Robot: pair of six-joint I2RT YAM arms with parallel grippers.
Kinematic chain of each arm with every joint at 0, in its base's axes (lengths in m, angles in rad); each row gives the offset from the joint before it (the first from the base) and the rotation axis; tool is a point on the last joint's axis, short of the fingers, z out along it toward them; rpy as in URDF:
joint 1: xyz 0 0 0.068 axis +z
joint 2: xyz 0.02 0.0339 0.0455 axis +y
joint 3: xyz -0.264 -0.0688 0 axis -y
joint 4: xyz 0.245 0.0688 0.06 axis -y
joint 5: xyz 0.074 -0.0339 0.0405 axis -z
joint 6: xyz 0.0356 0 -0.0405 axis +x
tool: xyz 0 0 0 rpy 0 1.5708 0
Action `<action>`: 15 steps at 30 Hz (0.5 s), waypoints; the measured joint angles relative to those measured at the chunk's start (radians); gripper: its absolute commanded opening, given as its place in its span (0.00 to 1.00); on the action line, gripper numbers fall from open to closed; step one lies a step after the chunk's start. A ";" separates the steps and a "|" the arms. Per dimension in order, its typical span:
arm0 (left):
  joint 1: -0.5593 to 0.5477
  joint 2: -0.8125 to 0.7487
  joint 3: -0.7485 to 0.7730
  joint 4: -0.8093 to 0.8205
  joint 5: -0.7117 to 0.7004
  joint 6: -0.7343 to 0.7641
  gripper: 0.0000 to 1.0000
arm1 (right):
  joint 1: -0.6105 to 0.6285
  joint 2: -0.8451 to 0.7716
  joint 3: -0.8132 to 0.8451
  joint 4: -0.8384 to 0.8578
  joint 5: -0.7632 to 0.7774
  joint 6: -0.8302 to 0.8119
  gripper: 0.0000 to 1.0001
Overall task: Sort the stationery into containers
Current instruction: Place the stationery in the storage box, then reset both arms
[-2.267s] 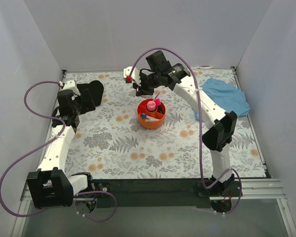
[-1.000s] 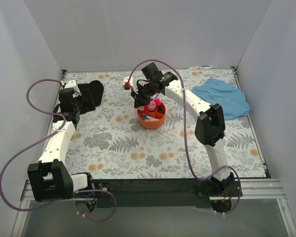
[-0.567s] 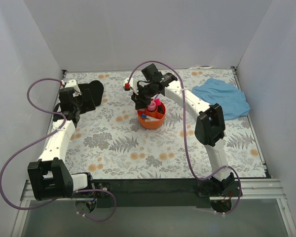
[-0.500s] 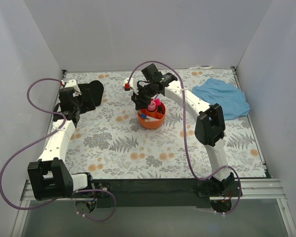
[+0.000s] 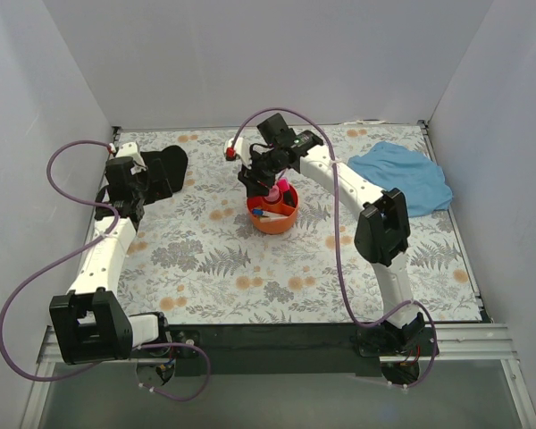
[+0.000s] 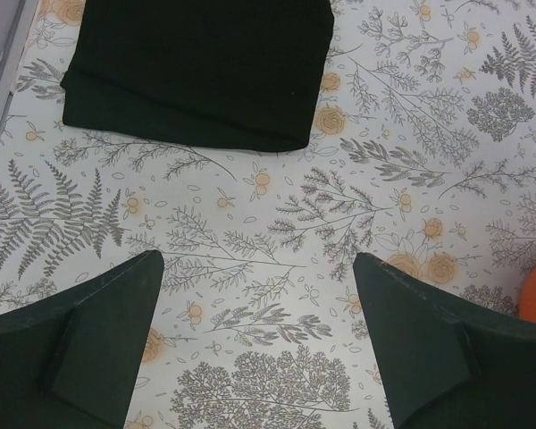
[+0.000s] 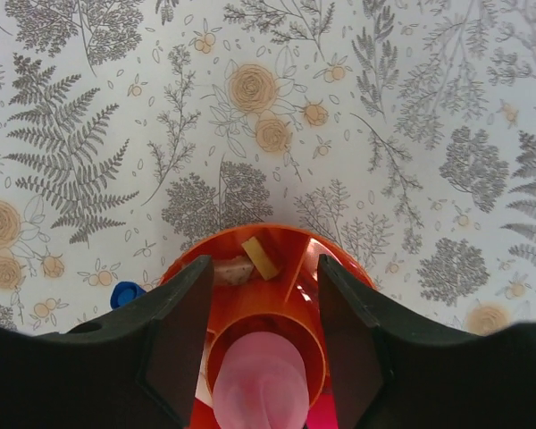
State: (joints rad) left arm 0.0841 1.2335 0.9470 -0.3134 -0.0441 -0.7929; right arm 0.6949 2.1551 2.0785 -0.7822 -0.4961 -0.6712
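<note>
The round orange tray [image 5: 270, 225] stands mid-table. A pink bottle [image 7: 259, 382] is upright in its centre cup. My right gripper [image 7: 263, 262] hangs straight over the tray, open, one finger on each side of the bottle with a gap showing on the right. Two beige erasers [image 7: 261, 256] lie in a far compartment. A blue pen cap [image 7: 125, 293] pokes out at the tray's left, and a pink highlighter [image 5: 287, 186] stands in it. My left gripper [image 6: 255, 268] is open over bare mat at the far left [image 5: 125, 192], holding nothing.
A folded black cloth [image 6: 196, 63] lies just beyond the left gripper, near the back left corner [image 5: 165, 168]. A light blue cloth [image 5: 404, 176] lies crumpled at the back right. White walls close in the floral mat [image 5: 232, 259] on three sides.
The right gripper came down empty over the tray, then opened above the pink bottle already standing in the centre cup. The left arm has hardly moved.
</note>
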 measured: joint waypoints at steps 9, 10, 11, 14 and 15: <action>0.000 -0.089 -0.032 0.019 0.047 0.000 0.89 | -0.012 -0.291 -0.225 0.119 0.337 0.180 0.98; 0.000 -0.102 -0.040 0.024 0.060 0.005 0.89 | -0.014 -0.334 -0.264 0.130 0.384 0.189 0.98; 0.000 -0.114 -0.050 0.029 0.075 0.010 0.89 | -0.019 -0.389 -0.324 0.157 0.443 0.197 0.98; 0.000 -0.160 -0.092 0.044 0.140 0.034 0.89 | -0.050 -0.549 -0.502 0.195 0.578 0.217 0.98; 0.000 -0.173 -0.106 0.049 0.166 0.044 0.89 | -0.066 -0.602 -0.560 0.196 0.619 0.226 0.98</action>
State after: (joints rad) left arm 0.0841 1.0607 0.8410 -0.2642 0.1215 -0.7490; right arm 0.6285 1.5536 1.5188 -0.5861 0.1226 -0.4454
